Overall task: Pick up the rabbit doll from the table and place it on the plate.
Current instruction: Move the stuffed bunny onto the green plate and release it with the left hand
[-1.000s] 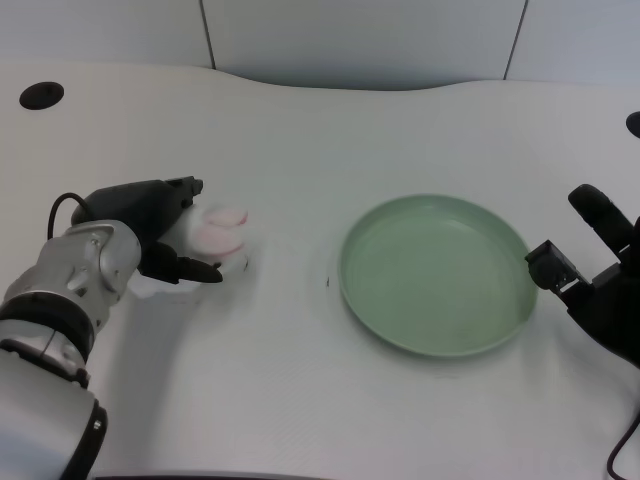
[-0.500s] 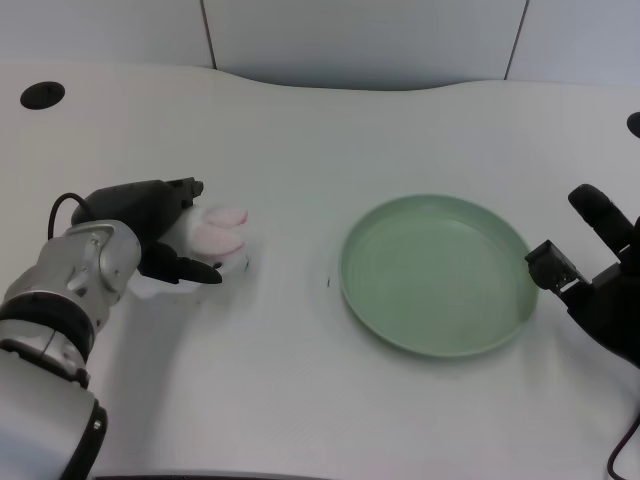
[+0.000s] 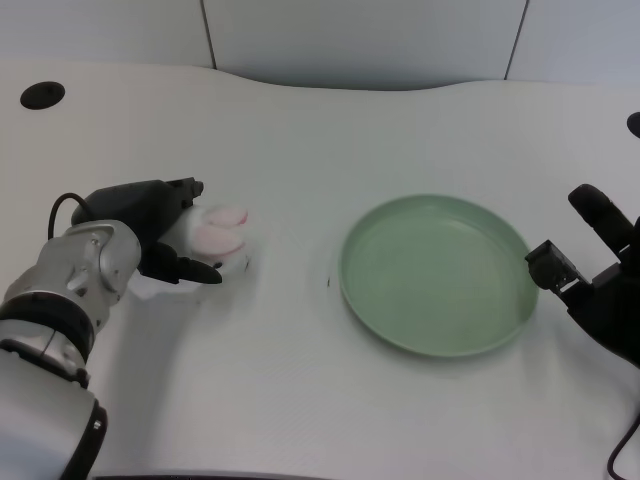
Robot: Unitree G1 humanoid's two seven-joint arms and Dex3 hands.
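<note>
The white rabbit doll [image 3: 218, 240] with pink ears lies on the table at the left, its ears pointing right. My left hand [image 3: 152, 228] wraps around it, one finger above the doll and another below, so most of its body is hidden. The doll rests on the table surface. The green plate [image 3: 436, 273] sits well to the right of the doll, with nothing on it.
My right hand [image 3: 600, 285] waits at the right edge, just beside the plate's rim. A dark round hole [image 3: 41, 95] is in the table at the far left. A grey wall panel runs along the back.
</note>
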